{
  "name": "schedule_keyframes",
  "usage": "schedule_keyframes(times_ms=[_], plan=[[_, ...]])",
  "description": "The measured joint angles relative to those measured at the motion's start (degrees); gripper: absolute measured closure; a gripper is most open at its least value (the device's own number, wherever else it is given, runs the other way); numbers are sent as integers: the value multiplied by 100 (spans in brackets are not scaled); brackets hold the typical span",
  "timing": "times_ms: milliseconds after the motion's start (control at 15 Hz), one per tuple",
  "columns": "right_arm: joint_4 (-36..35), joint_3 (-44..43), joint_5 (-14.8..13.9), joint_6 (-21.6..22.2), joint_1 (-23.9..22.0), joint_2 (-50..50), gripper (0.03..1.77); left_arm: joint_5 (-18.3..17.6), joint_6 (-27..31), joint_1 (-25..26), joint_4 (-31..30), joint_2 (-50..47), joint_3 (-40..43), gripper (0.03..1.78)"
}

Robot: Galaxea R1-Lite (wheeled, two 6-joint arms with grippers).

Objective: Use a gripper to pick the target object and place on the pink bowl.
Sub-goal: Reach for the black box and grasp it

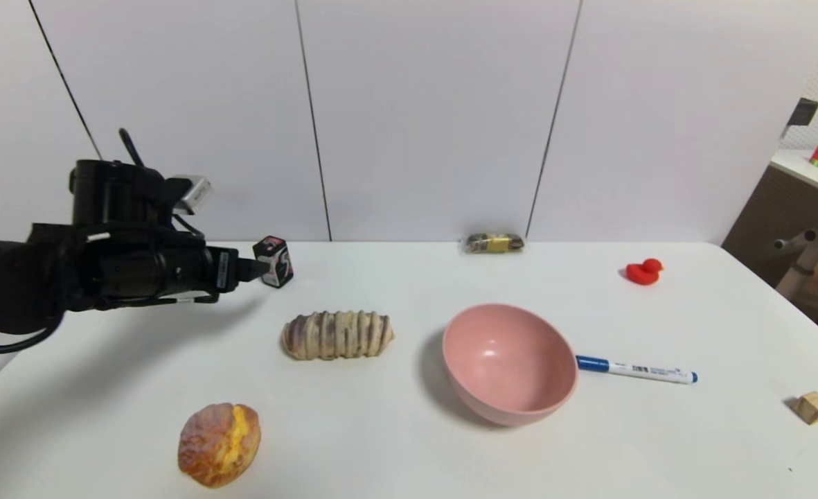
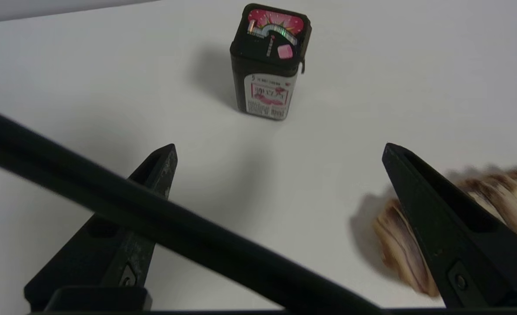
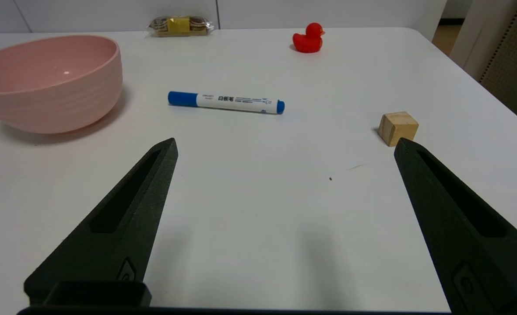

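Observation:
The target object (image 1: 273, 260), a small black box with a pink-and-white label, stands upright on the white table at the back left. In the left wrist view the target object (image 2: 270, 63) stands a short way ahead of the fingertips, apart from them. My left gripper (image 1: 256, 267) hovers just short of it, and the left gripper (image 2: 279, 151) is open and empty. The pink bowl (image 1: 509, 363) sits mid-table, empty; the right wrist view shows the pink bowl (image 3: 52, 81) too. My right gripper (image 3: 284, 146) is open over bare table, outside the head view.
A striped bread roll (image 1: 337, 335) lies between the box and the bowl. A golden bun (image 1: 219, 443) sits front left. A blue marker (image 1: 636, 370) lies beside the bowl, a wooden cube (image 1: 813, 407) far right, a red duck (image 1: 644, 271) and a wrapped snack (image 1: 495, 242) at the back.

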Motion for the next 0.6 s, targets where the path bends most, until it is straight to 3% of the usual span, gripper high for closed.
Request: schedule_keyframes(times_ms=[200, 600], plan=[[0, 0, 2, 5, -2, 0, 9, -100, -22, 6, -1139, 701, 201, 12], [0, 0, 2, 2, -2, 0, 9, -238, -200, 105, -2570, 1523, 396, 12]])
